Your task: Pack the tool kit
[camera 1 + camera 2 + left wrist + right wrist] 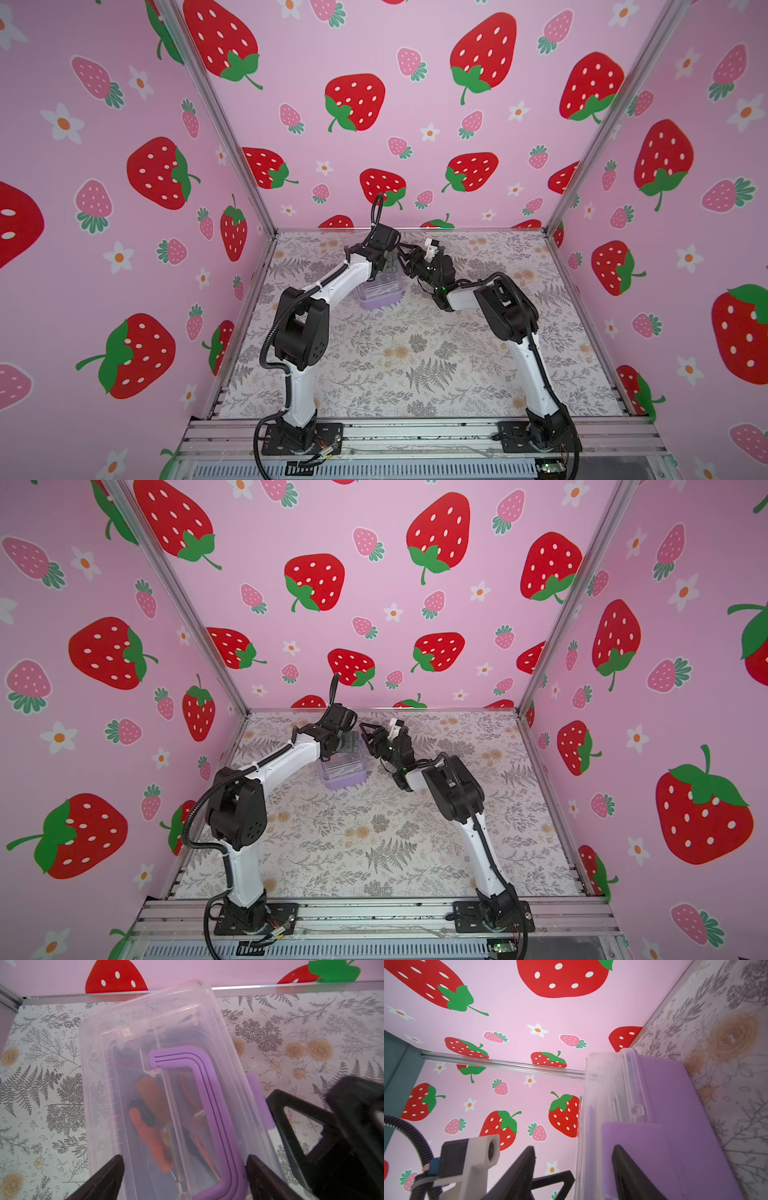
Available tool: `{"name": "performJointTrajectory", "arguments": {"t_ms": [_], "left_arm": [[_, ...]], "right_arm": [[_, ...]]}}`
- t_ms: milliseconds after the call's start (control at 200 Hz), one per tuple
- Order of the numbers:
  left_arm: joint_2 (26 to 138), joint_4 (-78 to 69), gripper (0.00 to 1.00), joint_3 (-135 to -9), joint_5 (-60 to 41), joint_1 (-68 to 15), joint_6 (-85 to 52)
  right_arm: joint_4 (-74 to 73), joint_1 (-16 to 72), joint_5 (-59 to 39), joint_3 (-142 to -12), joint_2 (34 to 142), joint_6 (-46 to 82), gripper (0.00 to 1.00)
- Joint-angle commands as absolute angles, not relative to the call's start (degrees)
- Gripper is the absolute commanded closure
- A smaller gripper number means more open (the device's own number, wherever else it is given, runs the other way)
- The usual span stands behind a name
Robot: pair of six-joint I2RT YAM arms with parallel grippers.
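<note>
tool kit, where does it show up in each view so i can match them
Both top views: the tool kit sits far-centre on the table, where the two arms meet.
Left wrist: it fills the middle, seen lid-on, with its purple handle showing.
Right wrist: it is seen close and edge-on.
Shared landmark: the floral table cover beneath it.

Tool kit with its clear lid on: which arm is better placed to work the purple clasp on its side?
Right, probably. The right pincer sits at the purple clasp, straddling the lid rim of the tool kit. The left pincer hangs open over the lid, away from that clasp.
</note>
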State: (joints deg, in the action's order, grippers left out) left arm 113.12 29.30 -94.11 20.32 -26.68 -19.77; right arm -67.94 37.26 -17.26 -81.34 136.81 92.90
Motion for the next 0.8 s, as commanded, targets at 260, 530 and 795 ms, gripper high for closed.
{"name": "performJointTrajectory", "arguments": {"t_ms": [260, 530, 795], "left_arm": [[115.0, 36.8, 0.07, -90.4, 12.3, -27.6, -19.9], [113.6, 37.4, 0.07, -89.7, 9.8, -27.3, -18.9], [113.4, 39.2, 0.08, -91.1, 8.3, -26.8, -19.2]], "right_arm": [[-67.6, 38.9, -23.7, -80.8, 140.6, 92.3, 0.54], [-66.1, 38.9, -27.9, -83.4, 143.2, 90.4, 0.61], [-69.0, 38.9, -31.3, -86.1, 145.0, 90.4, 0.58]]}}
